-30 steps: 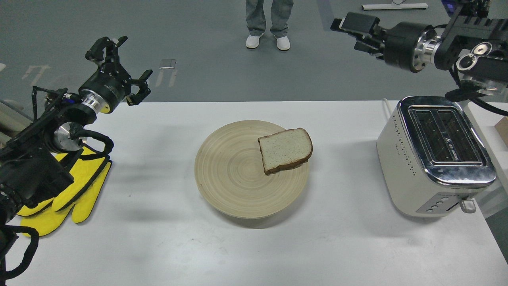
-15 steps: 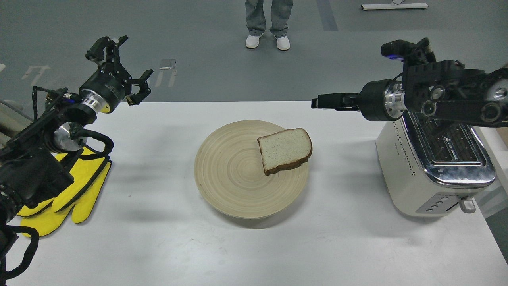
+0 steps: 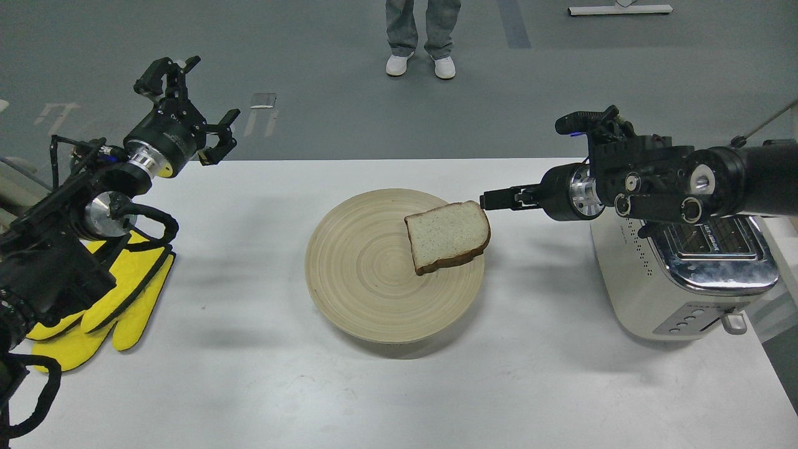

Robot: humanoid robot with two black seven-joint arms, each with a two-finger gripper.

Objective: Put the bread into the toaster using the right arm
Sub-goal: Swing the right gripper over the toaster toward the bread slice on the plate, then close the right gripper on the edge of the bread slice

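Note:
The bread (image 3: pixel 447 237) lies flat on the right side of a round wooden plate (image 3: pixel 361 274), its edge reaching over the rim. My right gripper (image 3: pixel 492 199) points left, its tip just beside the slice's far right corner; its fingers show as one narrow dark bar, so I cannot tell whether they are open. The right arm crosses over the far part of the cream toaster (image 3: pixel 661 293), which stands at the table's right end with its slots partly hidden. My left gripper (image 3: pixel 209 93) is open and empty, raised at the far left.
A pair of yellow oven mitts (image 3: pixel 124 305) lies at the table's left edge under my left arm. A person's legs and white shoes (image 3: pixel 421 62) stand on the floor beyond the white table (image 3: pixel 249 386).
My right arm has swung down and to the left, from high above the toaster to the bread's far right corner. The left arm, bread and toaster have not moved.

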